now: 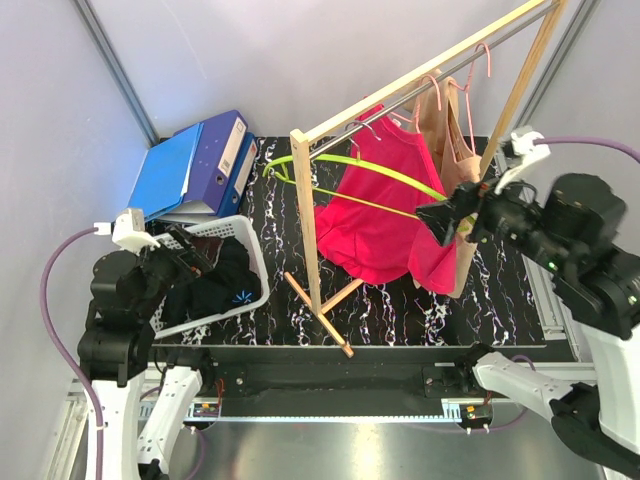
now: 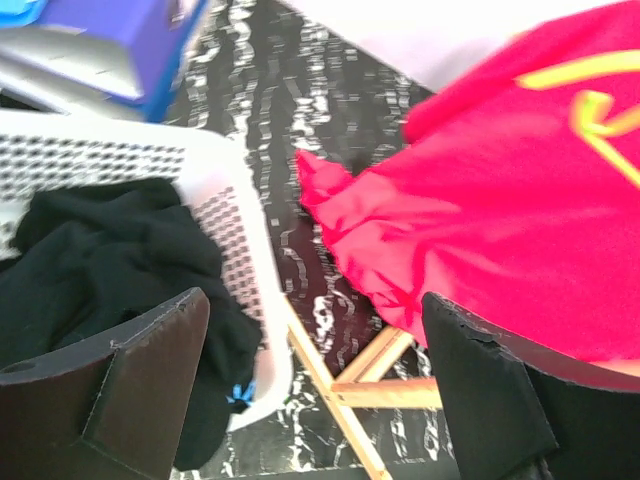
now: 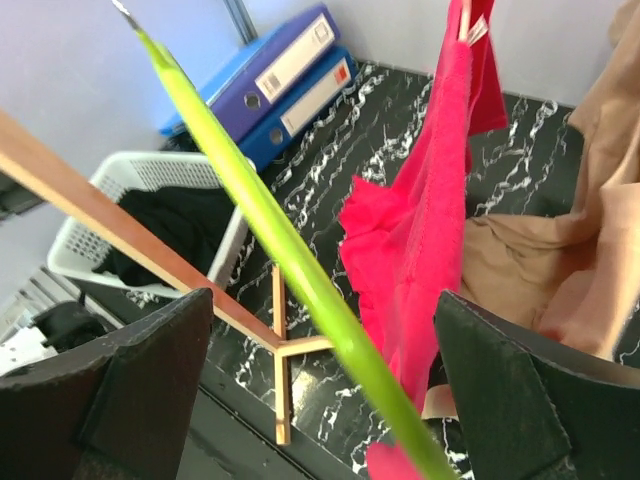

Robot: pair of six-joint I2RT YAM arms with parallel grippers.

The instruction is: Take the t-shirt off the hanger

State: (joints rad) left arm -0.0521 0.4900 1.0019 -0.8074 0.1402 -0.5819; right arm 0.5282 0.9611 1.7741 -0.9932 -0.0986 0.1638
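From high above and behind both arm bases, looking down and forward over the black marbled counter; far enough back to take in the whole wooden rack, white basket and blue binders.

From the left wrist, low and close above the basket, facing rightward between the fingers of the left claw toward the red t-shirt.

From the right wrist, pressed close to the green hanger, facing leftward through the right claw.

Common to all three: t-shirt, basket, binders, counter, rack.
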